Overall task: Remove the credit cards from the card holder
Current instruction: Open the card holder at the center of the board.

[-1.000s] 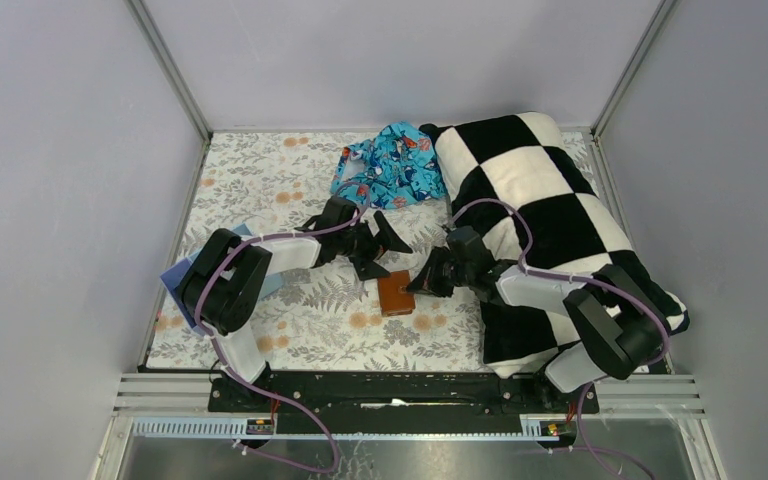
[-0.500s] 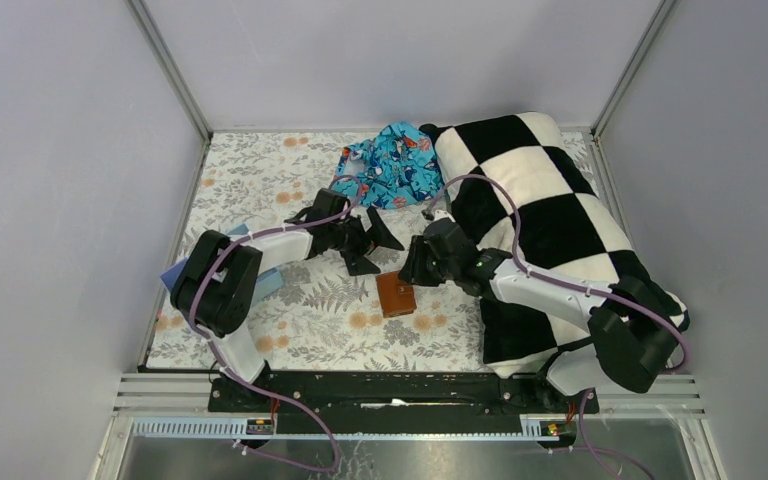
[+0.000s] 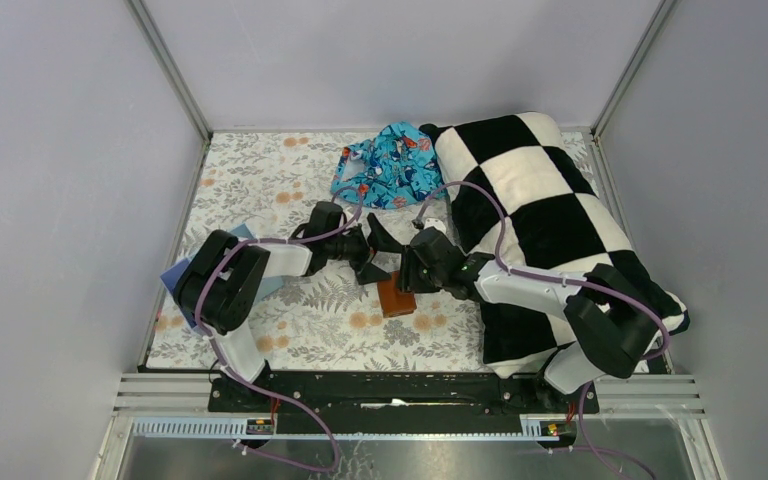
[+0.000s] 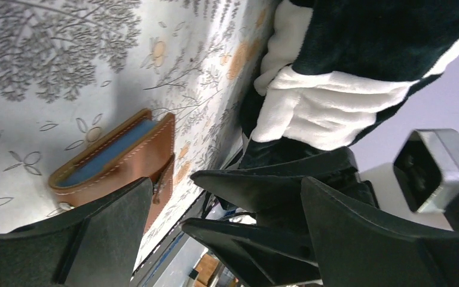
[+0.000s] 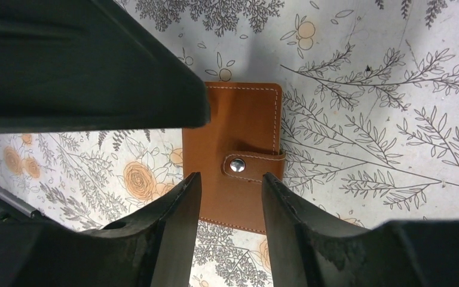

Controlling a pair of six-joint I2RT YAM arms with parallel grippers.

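Observation:
The card holder (image 3: 395,295) is a reddish-brown wallet lying closed on the floral table cover, its snap strap (image 5: 248,164) fastened. It also shows in the left wrist view (image 4: 128,161), where a pale blue layer sits between its covers. I cannot tell whether that layer is the credit cards; no card shows outside the holder. My right gripper (image 3: 407,278) is open, and in its own view (image 5: 231,177) its fingers hang just above the holder on either side of the strap. My left gripper (image 3: 378,252) is open and empty just behind the holder, one finger (image 4: 95,239) close to its edge.
A black-and-white checkered pillow (image 3: 550,210) fills the right side, under the right arm. A blue patterned cloth (image 3: 390,165) lies at the back. A flat blue object (image 3: 173,275) lies under the left arm. Grey walls close in the table.
My right gripper still hangs over the holder. My left gripper drew back a little, then returned near the holder's far edge. The holder has not moved.

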